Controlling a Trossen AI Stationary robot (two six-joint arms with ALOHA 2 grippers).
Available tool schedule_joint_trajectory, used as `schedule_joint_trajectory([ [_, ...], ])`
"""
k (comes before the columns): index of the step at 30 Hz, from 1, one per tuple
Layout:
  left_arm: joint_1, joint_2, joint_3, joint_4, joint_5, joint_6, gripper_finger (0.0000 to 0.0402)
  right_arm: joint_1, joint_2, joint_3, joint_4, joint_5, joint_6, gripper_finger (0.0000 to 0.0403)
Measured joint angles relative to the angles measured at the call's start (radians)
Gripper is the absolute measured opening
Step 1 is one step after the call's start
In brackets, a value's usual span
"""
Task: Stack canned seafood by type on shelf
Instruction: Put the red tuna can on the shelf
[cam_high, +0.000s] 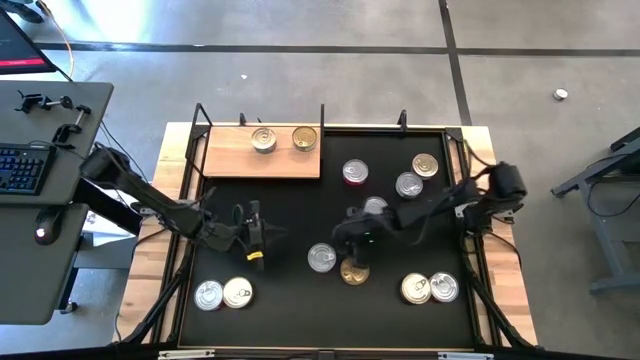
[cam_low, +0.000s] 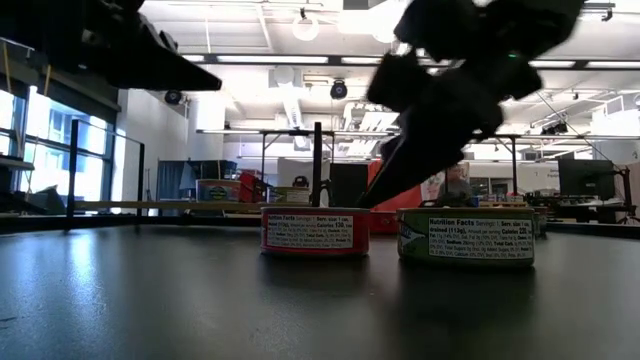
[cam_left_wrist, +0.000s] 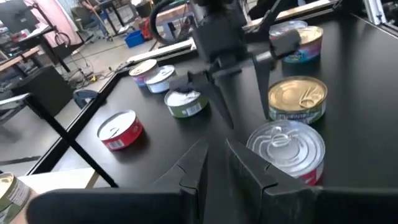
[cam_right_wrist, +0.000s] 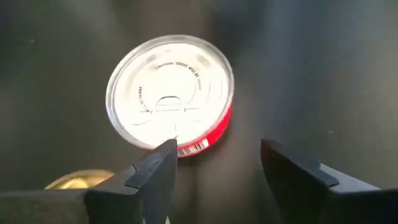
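We see the right pincer (cam_high: 352, 238) wide apart, empty, hanging over the surface (cam_high: 290, 300) centre, a red-sided tin (cam_right_wrist: 169, 93) just ahead of its fingers (cam_right_wrist: 155, 171) and a gold-lid tin (cam_high: 354, 270) at its 6 o'clock. Left pincer (cam_high: 258, 236) at 9 o'clock of centre, narrow, holding nothing. The shelf (cam_high: 232, 155) sits at 11 o'clock with two tins (cam_high: 264, 140) on it. Other tins are scattered at 2, 5 and 7 o'clock.
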Motion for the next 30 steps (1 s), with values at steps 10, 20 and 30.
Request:
schedule_joint_trajectory([
  [10, -0.007, 0.033, 0.046, -0.01, 0.0, 0.044, 0.0046, -0.024, 0.253, 0.301, -0.117, -0.015, -0.13, 0.0166],
  [20, -0.177, -0.041, 0.259, -0.399, -0.212, 0.047, 0.0046, -0.128, 0.274, 0.419, -0.081, -0.017, -0.311, 0.005],
  [30, -0.169, -0.029, 0.28, -0.475, -0.241, -0.132, 0.0046, -0.128, -0.008, 0.176, -0.107, -0.033, -0.282, 0.0005],
])
